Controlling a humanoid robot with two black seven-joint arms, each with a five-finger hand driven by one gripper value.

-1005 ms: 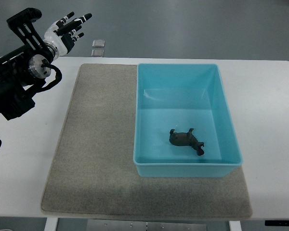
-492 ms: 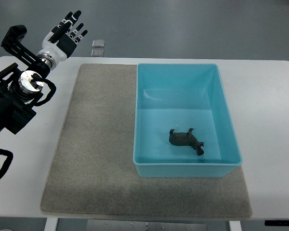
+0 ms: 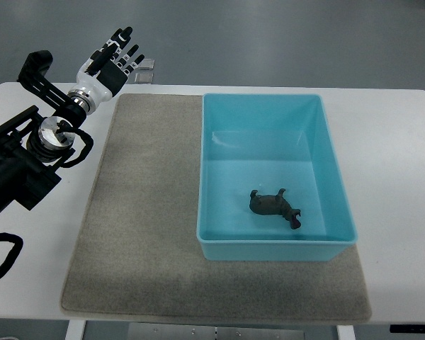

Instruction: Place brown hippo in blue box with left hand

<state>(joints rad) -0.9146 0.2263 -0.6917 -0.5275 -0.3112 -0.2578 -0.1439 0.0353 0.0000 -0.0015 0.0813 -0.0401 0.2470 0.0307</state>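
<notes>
Left hand (image 3: 113,58) sits at about ten o'clock from the middle of the table, fingers (image 3: 125,35) spread and holding nothing, its palm over the far left corner of the grey mat (image 3: 142,212). Compared with half a second ago I see it a little further right and nearer the mat's far edge; a second ago it was higher in the frame, fingers pointing more to the right. The black forearm (image 3: 18,170) runs off toward eight o'clock and is cut by the left edge of the picture, so I cannot follow it back to the shoulder.

Nothing else has shifted between the frames. The blue box (image 3: 258,103) stands on the right part of the mat, its right wall reaching over onto the white table (image 3: 393,142). Inside it the brown hippo (image 3: 273,205) lies on its side on the floor of the box, toward five o'clock of the box's centre, legs sticking up toward the far wall, clear of all four walls and well apart from the hand.

Beyond the table's far edge, at eleven o'clock, two small pale square things (image 3: 146,69) lie on the grey floor; the fingertips partly cover them and I cannot make out what they are.
</notes>
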